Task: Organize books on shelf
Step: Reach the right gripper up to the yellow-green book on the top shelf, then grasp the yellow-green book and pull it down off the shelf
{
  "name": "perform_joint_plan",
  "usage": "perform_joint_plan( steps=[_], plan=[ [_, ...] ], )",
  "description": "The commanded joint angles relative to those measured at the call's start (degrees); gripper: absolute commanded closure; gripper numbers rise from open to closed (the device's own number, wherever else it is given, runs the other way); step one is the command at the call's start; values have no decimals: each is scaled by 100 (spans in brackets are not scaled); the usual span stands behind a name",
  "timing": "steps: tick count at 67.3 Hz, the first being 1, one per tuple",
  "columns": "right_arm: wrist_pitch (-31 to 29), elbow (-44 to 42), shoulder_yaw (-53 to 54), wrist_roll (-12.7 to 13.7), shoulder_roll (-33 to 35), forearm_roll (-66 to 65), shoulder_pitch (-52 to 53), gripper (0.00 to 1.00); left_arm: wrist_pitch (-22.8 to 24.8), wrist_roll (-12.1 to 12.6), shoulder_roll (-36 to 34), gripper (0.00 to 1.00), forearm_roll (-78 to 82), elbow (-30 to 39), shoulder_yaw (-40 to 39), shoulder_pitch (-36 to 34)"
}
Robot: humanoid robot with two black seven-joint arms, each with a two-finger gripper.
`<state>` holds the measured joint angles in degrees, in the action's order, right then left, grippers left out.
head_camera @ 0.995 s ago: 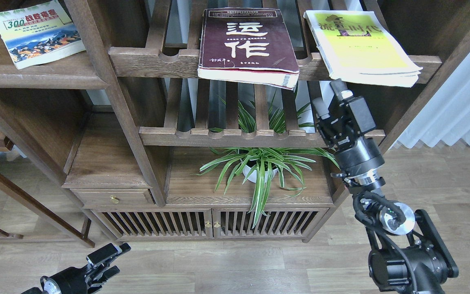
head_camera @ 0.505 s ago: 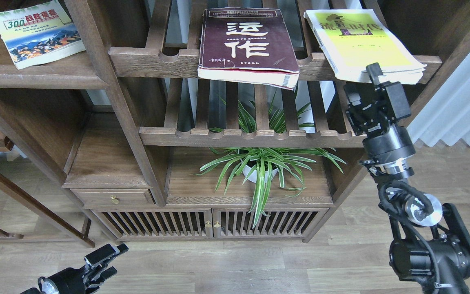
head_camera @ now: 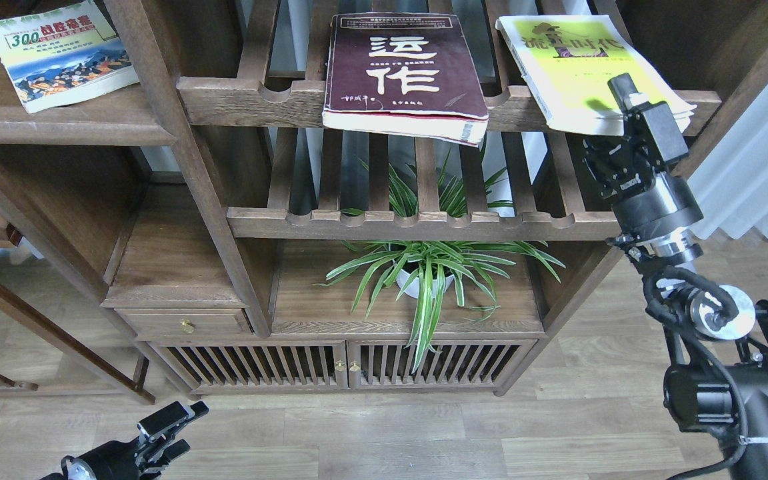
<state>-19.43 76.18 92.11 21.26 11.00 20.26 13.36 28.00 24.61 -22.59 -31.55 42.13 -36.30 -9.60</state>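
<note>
The "300" book [head_camera: 57, 50] lies flat on the solid dark-brown shelf [head_camera: 57, 125] at upper left. The thick maroon book [head_camera: 404, 67] lies on the upper slatted rack and overhangs its front rail. The yellow-green book [head_camera: 577, 67] lies on the same rack at the right. My right gripper [head_camera: 607, 115] is open at this book's front right edge. Its upper finger [head_camera: 621, 87] is over the cover and its lower part is under the book. My left gripper [head_camera: 174, 430] is open and empty, low at the bottom left above the floor.
A spider plant in a white pot [head_camera: 424, 277] stands on the cabinet top under the lower slatted rack [head_camera: 424, 223]. A drawer with a brass knob [head_camera: 187, 326] is at lower left. A white curtain [head_camera: 757, 167] hangs at the right.
My right gripper has risen and moved right, from just below the yellow-green book's front left corner to its front right edge, with one finger now over the cover. The left gripper sank slightly.
</note>
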Motion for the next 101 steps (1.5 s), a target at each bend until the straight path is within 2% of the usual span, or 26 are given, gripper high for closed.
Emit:
perform_joint_plan(
  steps=[1,2,3,11,16,25,33,39,49,50,62,71,82,97,101],
  plan=[
    [-26,-6,26,10,87,-5,9,54,0,-9,0,0,0,-12,0,2],
    [-26,-6,26,10,96,-5,9,55,0,-9,0,0,0,-12,0,2],
    [-43,-6,52,19,157,4,9,62,0,0,0,0,0,-12,0,2],
    [-78,-6,131,45,201,22,0,81,0,-9,0,0,0,-12,0,2],
    [-236,-6,193,177,201,214,0,97,0,0,0,0,0,-12,0,2],
    [-386,3,219,397,333,294,-62,98,0,-9,0,0,0,-12,0,2],
    [-482,20,316,441,482,391,-150,99,0,-9,0,0,0,-12,-9,10],
    [-649,46,430,669,693,654,-439,99,0,-9,0,0,0,-56,0,54],
    [-857,90,474,674,939,874,-1107,99,0,-9,17,0,0,-82,0,89],
    [-857,125,465,674,983,961,-1491,99,0,-9,35,0,0,-91,0,124],
    [-857,126,307,674,896,1050,-2645,99,0,-9,123,0,-9,-82,0,142],
    [-857,117,-272,674,632,1041,-3304,99,0,-9,307,0,-9,-64,0,142],
    [-857,117,-844,674,500,980,-3586,100,0,-9,509,0,-9,-64,-9,125],
    [-857,117,-1028,674,210,629,-3613,100,0,-17,597,1,-17,-3,-26,116],
    [-857,117,-1283,674,131,514,-3551,100,0,-193,659,0,-79,251,-105,81]
  ],
)
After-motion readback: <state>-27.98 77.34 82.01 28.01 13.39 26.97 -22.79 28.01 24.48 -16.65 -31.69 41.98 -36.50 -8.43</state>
